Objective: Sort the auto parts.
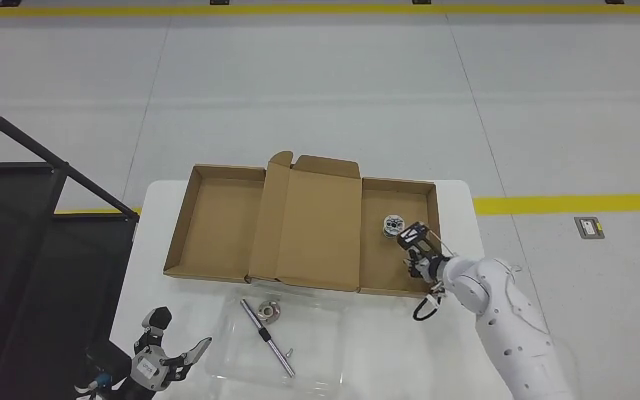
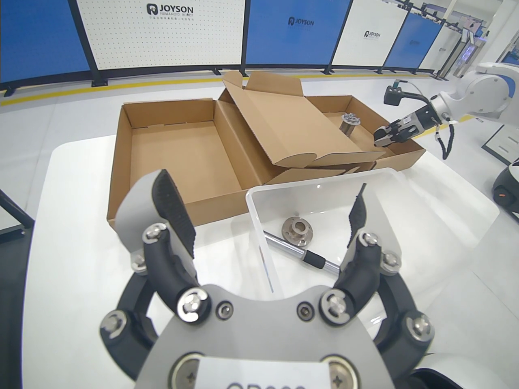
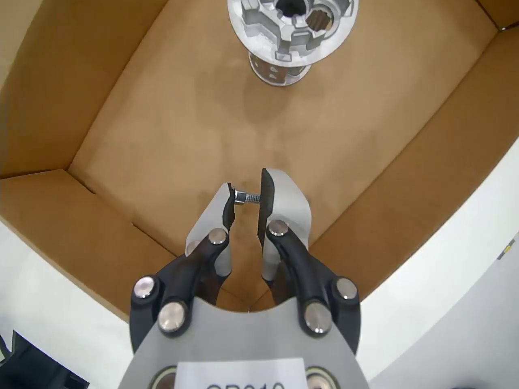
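- Surface: white table (image 1: 150, 260); grey floor w/ yellow lines beyond.
- L gripper (image 2: 263, 188): near-left table corner, fingers spread, nothing held.
- Clear tray (image 2: 255, 212), qty 1: holds 1 flange (image 2: 298, 229) + 1 rod (image 2: 300, 253).
- Cardboard box (image 1: 225, 215), qty 1: behind tray; raised mid flaps screen part of R compartment in L wrist view.
- R gripper (image 3: 247, 183): over R compartment, clamped on 1 small bolt (image 3: 246, 197), clearest in R wrist view.
- Hub (image 3: 292, 5), qty 1: upright, same compartment, farther in.
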Tool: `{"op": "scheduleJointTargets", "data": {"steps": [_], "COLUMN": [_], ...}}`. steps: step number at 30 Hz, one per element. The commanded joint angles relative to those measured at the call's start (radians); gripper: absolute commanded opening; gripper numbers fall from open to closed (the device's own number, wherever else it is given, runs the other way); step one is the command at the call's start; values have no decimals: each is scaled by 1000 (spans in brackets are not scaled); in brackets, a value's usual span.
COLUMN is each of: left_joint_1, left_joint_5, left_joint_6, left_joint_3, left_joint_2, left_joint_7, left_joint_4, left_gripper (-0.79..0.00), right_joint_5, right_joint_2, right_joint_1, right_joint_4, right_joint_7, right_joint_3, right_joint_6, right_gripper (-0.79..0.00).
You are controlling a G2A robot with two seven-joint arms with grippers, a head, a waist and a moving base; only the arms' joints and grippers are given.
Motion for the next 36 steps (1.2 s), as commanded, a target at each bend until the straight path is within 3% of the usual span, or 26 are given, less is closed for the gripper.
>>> {"op": "scheduleJointTargets", "data": {"steps": [1, 3, 4, 8, 9, 10, 11, 13, 14, 20, 25, 29, 36], "left_joint_1": [0, 0, 0, 0, 0, 0, 0, 0, 0, 0, 0, 0, 0], "left_joint_5": [0, 0, 0, 0, 0, 0, 0, 0, 0, 0, 0, 0, 0], "left_joint_6": [0, 0, 0, 0, 0, 0, 0, 0, 0, 0, 0, 0, 0], "left_joint_3": [0, 0, 0, 0, 0, 0, 0, 0, 0, 0, 0, 0, 0], "left_joint_2": [0, 0, 0, 0, 0, 0, 0, 0, 0, 0, 0, 0, 0], "left_joint_7": [0, 0, 0, 0, 0, 0, 0, 0, 0, 0, 0, 0, 0], "left_joint_4": [0, 0, 0, 0, 0, 0, 0, 0, 0, 0, 0, 0, 0], "left_gripper": [0, 0, 0, 0, 0, 0, 0, 0, 0, 0, 0, 0, 0], "right_joint_5": [1, 0, 0, -6, -7, -7, -9, -28, -38, -93, -156, -186, -183], "right_joint_2": [-2, -2, -2, 2, 4, 5, 7, 14, 16, 28, 37, 39, 18], "right_joint_1": [12, 18, 19, 10, 5, -1, -10, -43, -62, -197, -268, -256, -169], "right_joint_4": [17, 25, 26, 7, -6, -18, -40, -117, -163, -486, -690, -743, -693], "right_joint_7": [-3, -8, -10, -16, -24, -30, -39, -55, -61, -101, -140, -137, -97], "right_joint_3": [-10, -15, -16, -10, -7, -3, 2, 15, 20, 9, -71, -176, -353], "right_joint_6": [6, 11, 13, 24, 27, 30, 31, 45, 57, 27, -161, -344, -473], "right_gripper": [-677, -600, -526, -406, -296, -296, -206, -166, -74, -142, -142, -95, 0]}}
